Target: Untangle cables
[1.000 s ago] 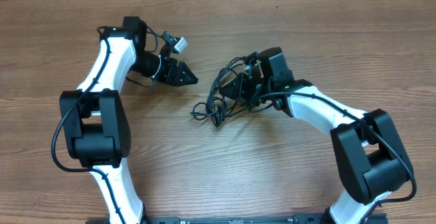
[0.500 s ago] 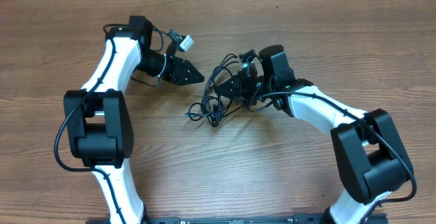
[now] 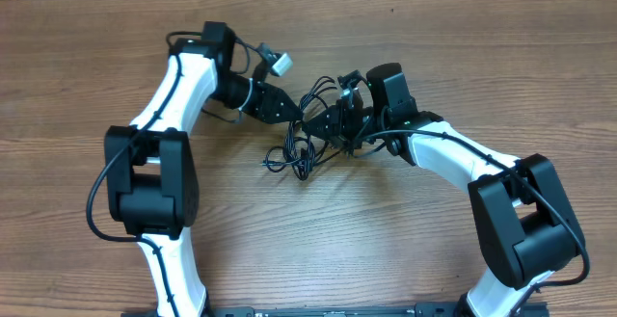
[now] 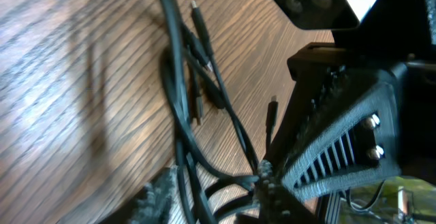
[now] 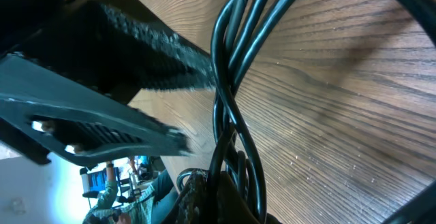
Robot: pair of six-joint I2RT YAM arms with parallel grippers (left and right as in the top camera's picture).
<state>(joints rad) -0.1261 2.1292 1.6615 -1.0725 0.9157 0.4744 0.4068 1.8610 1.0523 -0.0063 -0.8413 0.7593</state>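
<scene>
The cables (image 3: 297, 149) are thin black cords in one tangled bundle at the table's middle, lower loops resting on the wood. My right gripper (image 3: 335, 122) is shut on the bundle's upper strands and holds them slightly raised; the strands (image 5: 235, 67) run out between its jaws (image 5: 231, 197). My left gripper (image 3: 292, 112) has its tip at the bundle's top left, close to the right gripper. In the left wrist view its fingers (image 4: 214, 198) are apart with several cable strands (image 4: 178, 94) between them, plug ends hanging above the wood, and the right gripper (image 4: 334, 142) just beyond.
The wooden table (image 3: 386, 240) extends all round the bundle. The left arm's own thicker cable and white connector (image 3: 280, 64) stick up behind its wrist. The left gripper's body (image 5: 116, 108) fills the upper left of the right wrist view.
My left arm has swung right, from just left of the bundle to touching its top left strands. The right gripper has stayed in place, holding the cables.
</scene>
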